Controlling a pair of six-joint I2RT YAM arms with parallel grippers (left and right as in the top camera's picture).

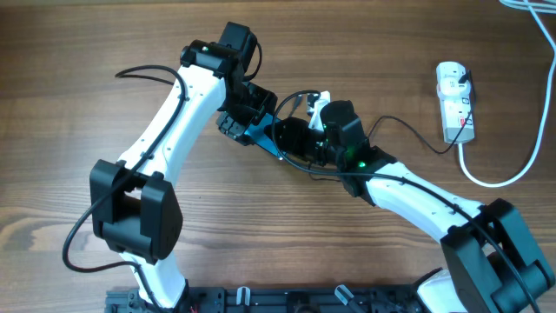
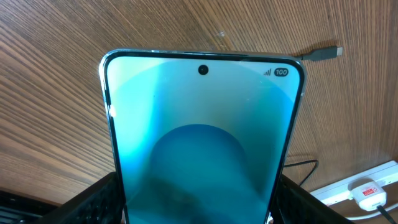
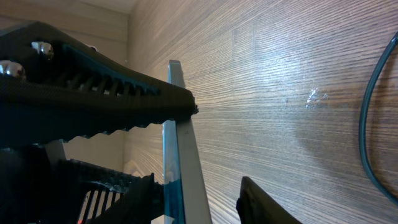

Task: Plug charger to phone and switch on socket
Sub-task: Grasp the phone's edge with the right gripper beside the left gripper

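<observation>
Phone [image 2: 199,143]: turquoise screen right up in the left wrist view, held over the middle of the table [image 2: 62,74] between the two arms

Left end effector [image 1: 246,122]: clamped on the phone, a black finger [image 2: 93,202] pressing each long side

Right end effector [image 3: 202,200]: partly open with no grip on anything; the phone's thin edge sits in the gap, closer to one finger, can't tell if it's touching

Charger [image 2: 323,54]: metal tip lying loose on the table just past the phone's top corner, not plugged in

Socket [image 1: 455,103]: way over on the right of the table, well apart from the phone, white plug in it, white cord [image 1: 512,169] looping off

Switch: too small to tell on or off
</observation>
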